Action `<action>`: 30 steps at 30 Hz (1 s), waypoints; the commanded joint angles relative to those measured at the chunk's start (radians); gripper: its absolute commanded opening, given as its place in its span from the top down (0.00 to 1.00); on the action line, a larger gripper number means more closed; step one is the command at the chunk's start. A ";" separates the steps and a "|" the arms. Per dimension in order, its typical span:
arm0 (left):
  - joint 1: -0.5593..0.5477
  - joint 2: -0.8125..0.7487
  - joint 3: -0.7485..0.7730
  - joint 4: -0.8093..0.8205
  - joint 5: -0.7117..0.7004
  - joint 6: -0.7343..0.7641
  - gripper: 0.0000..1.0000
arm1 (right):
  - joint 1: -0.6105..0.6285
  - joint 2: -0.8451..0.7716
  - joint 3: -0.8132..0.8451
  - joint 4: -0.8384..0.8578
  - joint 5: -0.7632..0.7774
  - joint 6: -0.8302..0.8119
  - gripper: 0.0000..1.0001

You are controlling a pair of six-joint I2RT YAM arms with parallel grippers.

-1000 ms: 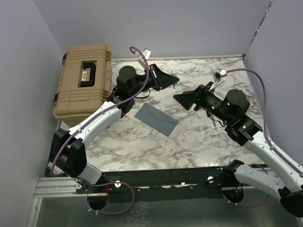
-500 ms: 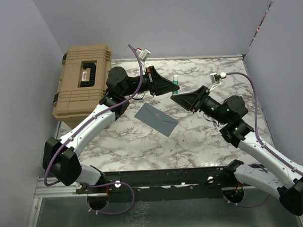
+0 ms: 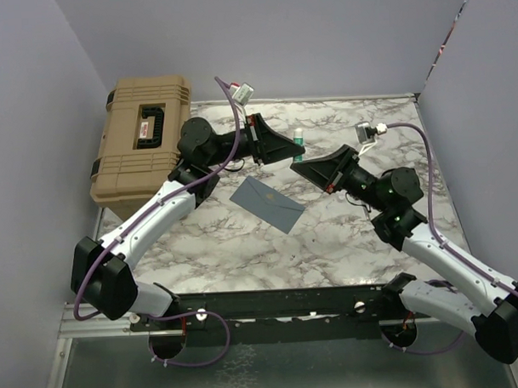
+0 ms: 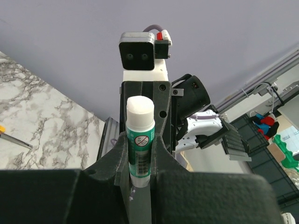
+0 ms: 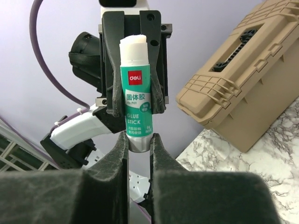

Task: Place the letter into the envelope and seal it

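Okay, both arms clamp one glue stick in mid-air.
You've got the left gripper pinching its body, the right gripper closed on its base; the envelope lies flat on the marble table, apart from both.

The left arm reaches up and across from its base, elbow bent, wrist raised off the surface and turned toward the middle. The right arm stretches in from the other side, forearm angled up, wrist pointing left. The two grippers meet tip to tip above the far middle of the surface. The left gripper has its fingers clamped on the sides of a glue stick. The right gripper faces it, fingers pressed on the stick's near end.
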 commanded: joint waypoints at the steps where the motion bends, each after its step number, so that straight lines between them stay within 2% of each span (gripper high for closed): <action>1: 0.001 -0.025 -0.023 0.028 -0.009 0.000 1.00 | 0.002 0.018 0.044 0.002 -0.032 -0.061 0.98; 4: 0.002 -0.034 -0.038 0.028 -0.054 -0.001 1.00 | 0.004 0.031 0.104 -0.139 -0.002 -0.183 1.00; 8: 0.001 -0.041 -0.061 0.026 -0.138 -0.005 1.00 | 0.004 0.075 0.220 -0.401 0.113 -0.450 1.00; 12: 0.002 -0.002 -0.021 -0.021 -0.235 0.028 1.00 | 0.006 0.181 0.340 -0.538 0.234 -0.717 1.00; 17: 0.004 0.068 0.073 -0.094 -0.340 0.009 1.00 | 0.027 0.299 0.472 -0.588 0.437 -0.952 1.00; 22: 0.004 0.101 0.132 -0.190 -0.438 -0.056 1.00 | 0.091 0.387 0.525 -0.576 0.720 -1.173 1.00; 27: 0.004 0.127 0.200 -0.335 -0.508 -0.086 1.00 | 0.163 0.457 0.539 -0.528 0.944 -1.300 1.00; 30: 0.004 0.132 0.218 -0.368 -0.525 -0.091 1.00 | 0.184 0.483 0.555 -0.529 0.998 -1.286 1.00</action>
